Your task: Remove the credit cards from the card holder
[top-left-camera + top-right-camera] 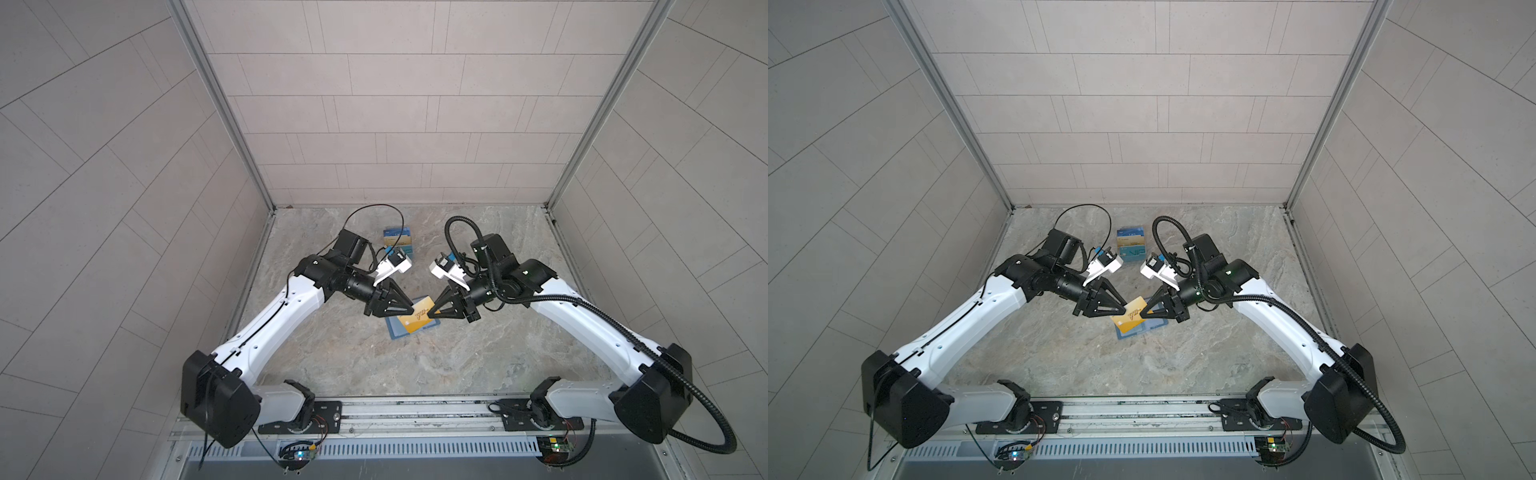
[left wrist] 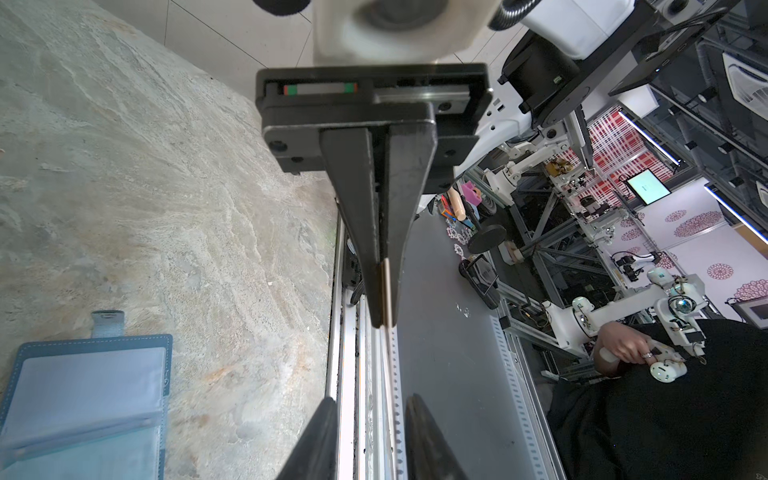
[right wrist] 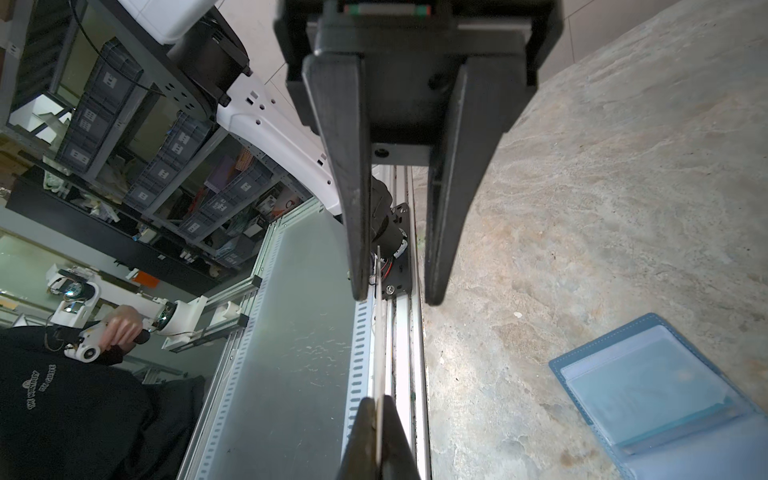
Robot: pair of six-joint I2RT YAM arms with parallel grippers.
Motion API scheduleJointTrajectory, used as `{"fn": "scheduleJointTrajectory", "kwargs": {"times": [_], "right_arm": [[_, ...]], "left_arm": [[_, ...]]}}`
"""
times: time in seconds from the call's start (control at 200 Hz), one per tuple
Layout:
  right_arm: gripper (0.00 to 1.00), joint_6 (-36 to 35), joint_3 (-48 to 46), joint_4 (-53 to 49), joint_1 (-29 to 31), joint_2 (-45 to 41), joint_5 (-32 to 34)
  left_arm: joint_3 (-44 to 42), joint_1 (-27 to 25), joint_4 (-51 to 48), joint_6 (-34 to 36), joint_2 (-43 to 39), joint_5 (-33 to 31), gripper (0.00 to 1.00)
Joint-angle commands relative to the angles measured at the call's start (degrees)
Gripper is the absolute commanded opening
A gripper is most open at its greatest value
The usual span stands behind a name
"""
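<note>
The teal-blue card holder (image 1: 392, 332) (image 1: 1122, 334) lies open on the marble table, its pale sleeves up (image 2: 83, 395) (image 3: 665, 395). A bluish card (image 3: 648, 382) shows inside one sleeve. A gold-yellow credit card (image 1: 417, 320) (image 1: 1130, 319) hangs just above the holder between both grippers. My right gripper (image 1: 433, 314) (image 1: 1143, 316) (image 3: 377, 401) is shut on one end of it. My left gripper (image 1: 409, 311) (image 1: 1125, 309) (image 2: 371, 399) is open around the other end. The card's thin edge (image 2: 388, 353) runs between its spread fingers.
A clear tiered stand with cards (image 1: 397, 239) (image 1: 1131, 243) stands behind the grippers near the back wall. A metal rail (image 1: 415, 409) runs along the table's front edge. Tiled walls close the left, right and back sides.
</note>
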Motion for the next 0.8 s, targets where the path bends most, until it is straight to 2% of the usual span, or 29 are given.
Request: {"fn": "scheduleJointTrajectory", "kwargs": {"times": [0.0,0.225,0.561,0.796], "right_arm": [[0.0,-4.65,1.69,-2.99,0.38,0.74,-2.31],[0.0,-4.31,2.32,-2.91,0.45,1.15,-1.64],[0.0,-1.56,2.05,-0.27,0.43,0.89,-0.3],[0.0,2.4,1.54,2.82,0.42,0.41,2.58]], "left_arm": [[1.45,-0.04,-1.16,1.43,-0.43,1.39,0.3],[1.49,-0.06,-1.21,1.28,0.21,1.21,0.2],[1.4,-0.1,-1.16,1.19,0.63,0.78,0.18],[1.73,-0.03,-0.42,-0.51,0.31,-3.07,0.01]]}}
